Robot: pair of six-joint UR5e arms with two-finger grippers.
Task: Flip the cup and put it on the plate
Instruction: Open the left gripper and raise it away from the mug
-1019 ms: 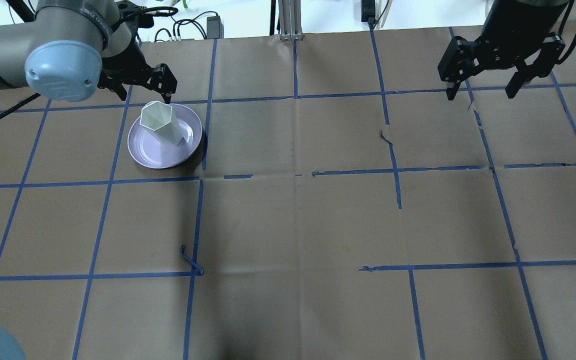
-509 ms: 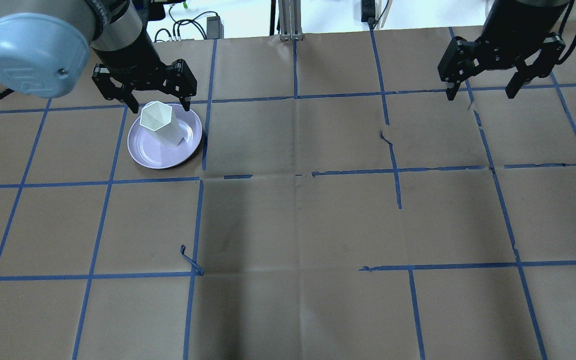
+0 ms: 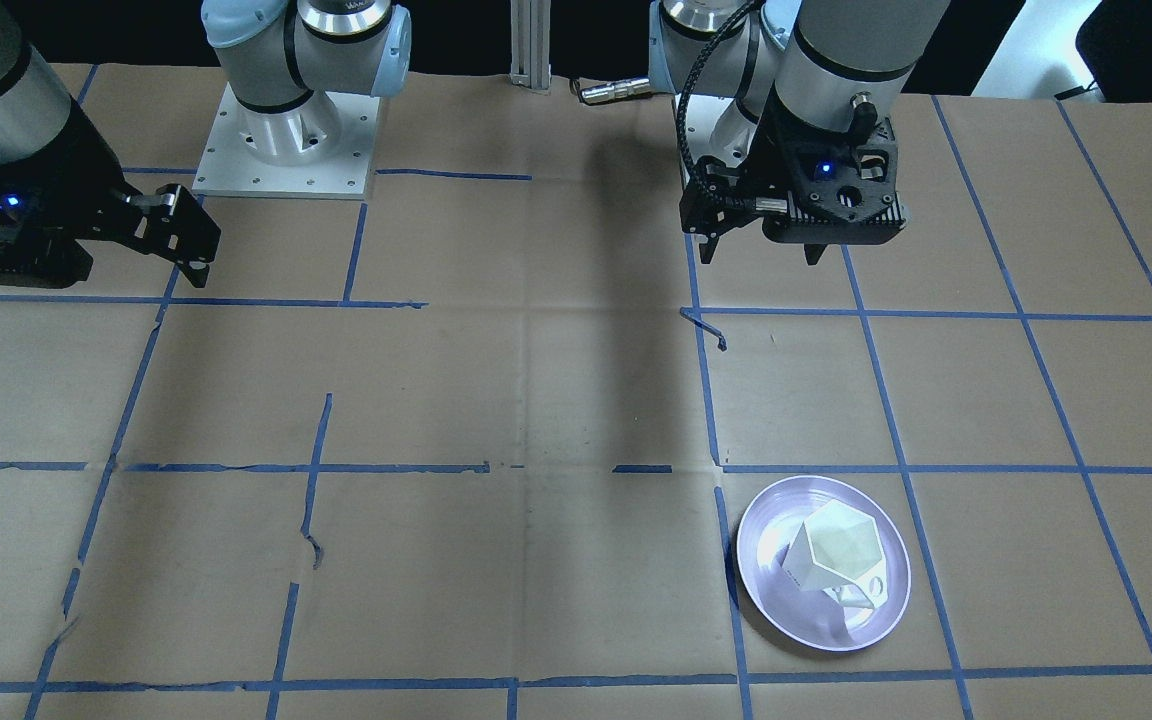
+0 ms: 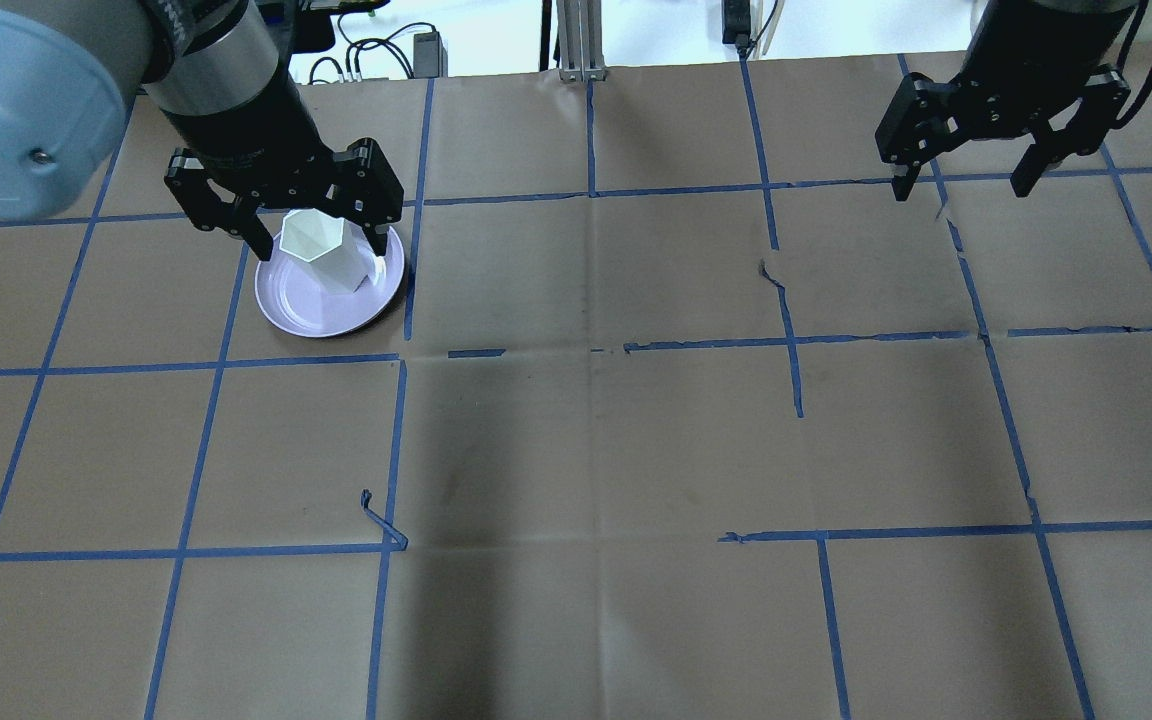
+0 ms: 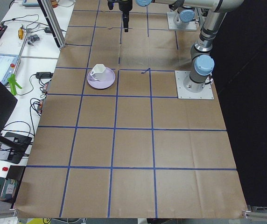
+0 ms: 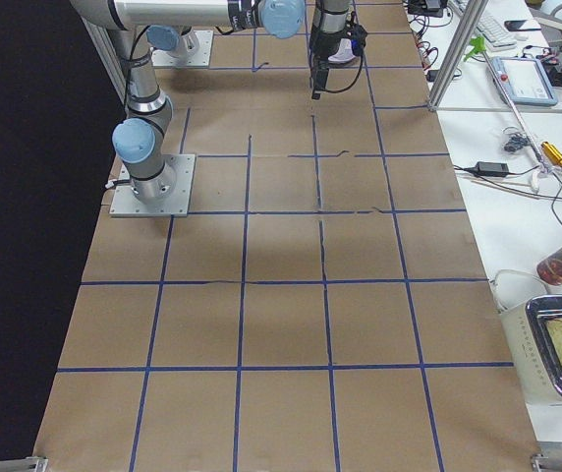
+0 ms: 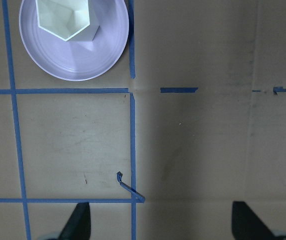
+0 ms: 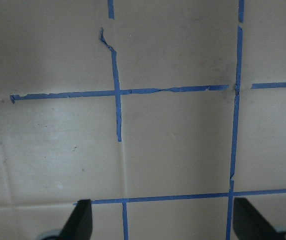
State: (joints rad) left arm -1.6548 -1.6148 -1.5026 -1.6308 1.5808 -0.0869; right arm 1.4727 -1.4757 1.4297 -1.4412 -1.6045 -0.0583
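Looking across the surface (image 4: 586, 450): brown paper with a blue tape grid (image 4: 196, 440), torn in spots. Left pincer (image 3: 760, 256) fingers apart, hanging clear of the cup (image 4: 311, 235). Cup upright, rim up, on the plate (image 4: 286, 300), far-left square. Right pincer (image 4: 959, 192) fingers apart over bare paper. Cables (image 4: 376, 50) behind far edge.

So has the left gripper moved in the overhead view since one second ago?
Yes. The left gripper has shifted down the picture: it was beyond the plate's far rim, now it overlaps the cup.
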